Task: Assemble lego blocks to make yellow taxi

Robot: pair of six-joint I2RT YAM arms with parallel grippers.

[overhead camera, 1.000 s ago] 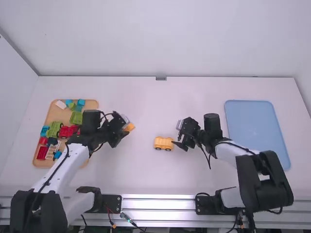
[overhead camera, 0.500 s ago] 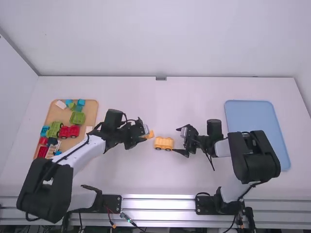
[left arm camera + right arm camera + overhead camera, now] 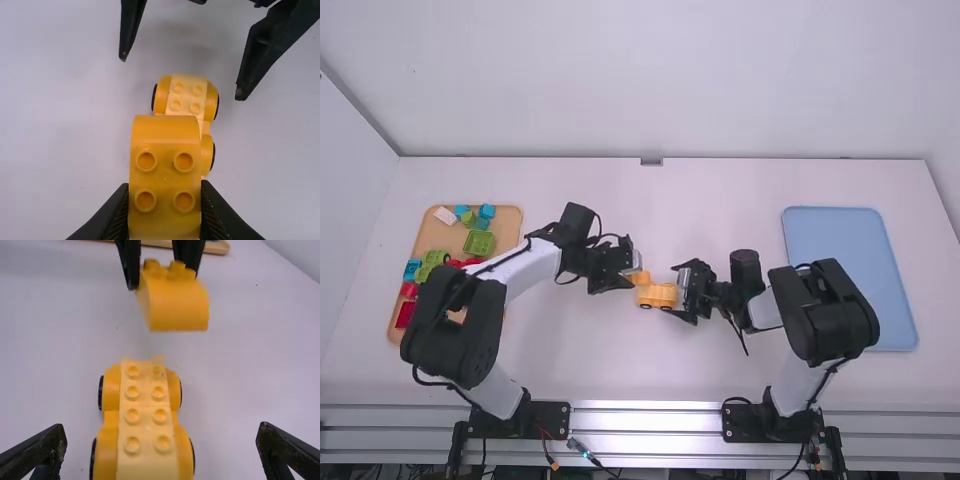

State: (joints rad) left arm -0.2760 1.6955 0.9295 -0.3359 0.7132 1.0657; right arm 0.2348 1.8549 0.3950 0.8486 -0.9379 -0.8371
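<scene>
My left gripper (image 3: pixel 631 272) is shut on an orange-yellow curved block (image 3: pixel 640 277), just above the left end of the yellow wheeled base (image 3: pixel 658 296) on the table. In the left wrist view the left gripper (image 3: pixel 165 212) holds the four-stud block (image 3: pixel 165 175) between its fingers, over part of the wheeled base (image 3: pixel 187 95). My right gripper (image 3: pixel 677 290) stands open at the base's right end. In the right wrist view the right gripper (image 3: pixel 162 445) has its fingers apart on either side of the studded base (image 3: pixel 145 415), not touching it; the block (image 3: pixel 177 302) hangs beyond, above the table.
On the left, a wooden tray (image 3: pixel 508 225) holds several coloured blocks, including a green one (image 3: pixel 479 243) and a red one (image 3: pixel 407 313). A blue tray (image 3: pixel 850 270) lies at the right.
My left gripper has carried the curved block rightward from near the wooden tray to above the wheeled base. The right gripper has shifted slightly left, closer to the base.
</scene>
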